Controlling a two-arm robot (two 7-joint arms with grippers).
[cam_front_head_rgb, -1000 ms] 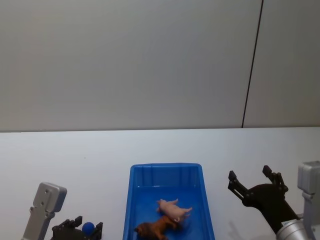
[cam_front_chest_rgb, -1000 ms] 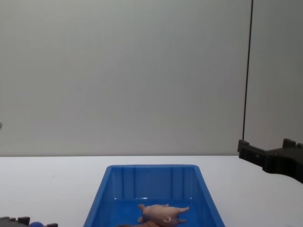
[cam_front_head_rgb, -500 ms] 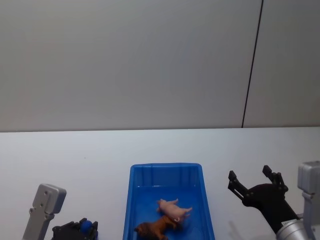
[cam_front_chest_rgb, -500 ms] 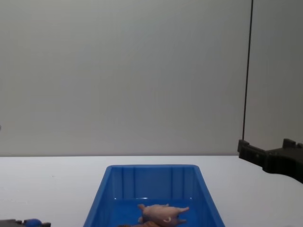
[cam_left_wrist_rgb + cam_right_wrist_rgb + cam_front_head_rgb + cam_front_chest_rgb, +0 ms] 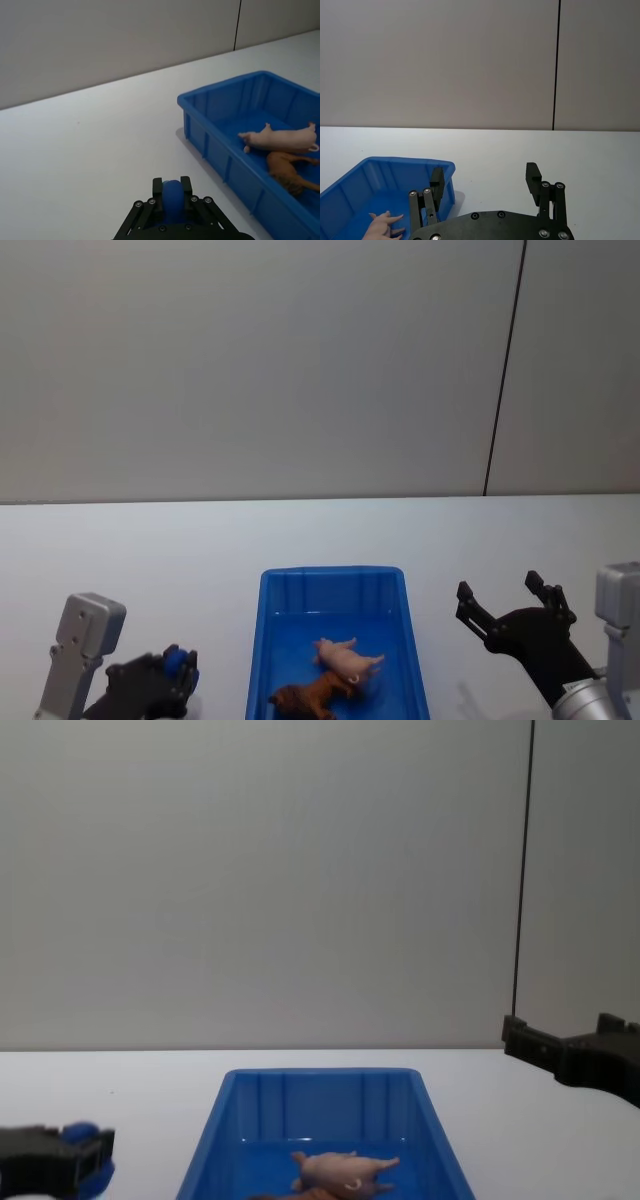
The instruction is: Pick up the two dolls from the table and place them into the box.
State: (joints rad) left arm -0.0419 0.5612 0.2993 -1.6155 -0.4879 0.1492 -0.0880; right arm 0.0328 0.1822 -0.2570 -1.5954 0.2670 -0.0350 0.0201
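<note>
Head view: pink pig (image 5: 349, 657) and reddish-brown animal (image 5: 312, 695) both lie on their sides inside the blue box (image 5: 273, 632), touching, pig farther from the robot. Left gripper (image 5: 176, 670) sits low over the white table (image 5: 200, 550) just left of the box, fingers clamped on a small blue object (image 5: 172, 198). Right gripper (image 5: 505, 605) hangs right of the box, jaws spread wide, holding nothing.
</note>
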